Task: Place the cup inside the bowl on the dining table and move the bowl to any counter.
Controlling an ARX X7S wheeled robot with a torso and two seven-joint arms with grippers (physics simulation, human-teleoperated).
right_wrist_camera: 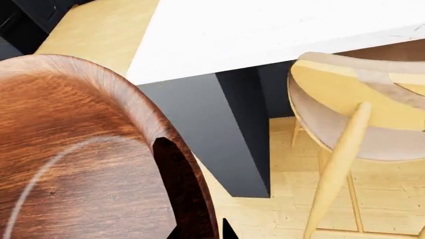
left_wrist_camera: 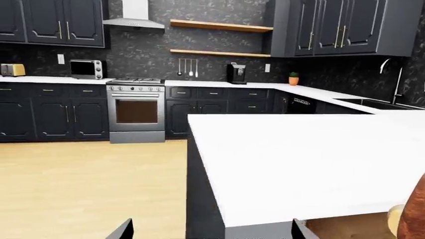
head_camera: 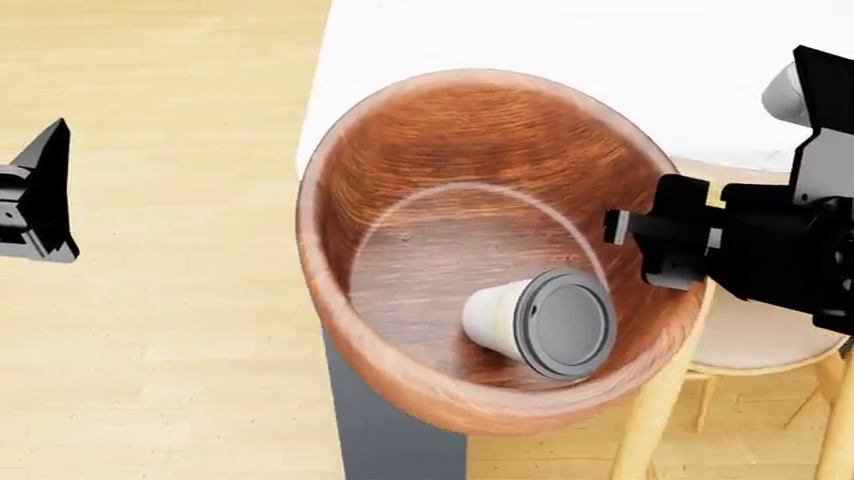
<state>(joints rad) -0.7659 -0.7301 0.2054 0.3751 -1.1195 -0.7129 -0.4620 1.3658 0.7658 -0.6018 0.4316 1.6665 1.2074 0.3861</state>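
- Your wooden bowl [head_camera: 441,200] sits off the dining table [head_camera: 561,40]: in the head view it hangs past the table's near corner, over the dark base and the wood floor [head_camera: 147,300].
- The cup [head_camera: 541,320] lies on its side inside the bowl, low against the near wall, with its grey lid turned toward your head camera.
- Your right gripper [head_camera: 634,245] is at the bowl's right rim. In the right wrist view the rim [right_wrist_camera: 179,179] runs between the two dark fingertips at the frame's edge, so it looks clamped on the bowl wall.
- Your left gripper [head_camera: 34,200] hangs over the floor, well apart from the bowl. Its two fingertips [left_wrist_camera: 123,230] show spread apart in the left wrist view, with nothing between them.
- A light wooden chair [right_wrist_camera: 359,114] stands just beside the table, under your right arm.
- The left wrist camera faces the kitchen: a white counter [left_wrist_camera: 219,83] over dark navy cabinets, with a steel oven [left_wrist_camera: 136,110] set into it.
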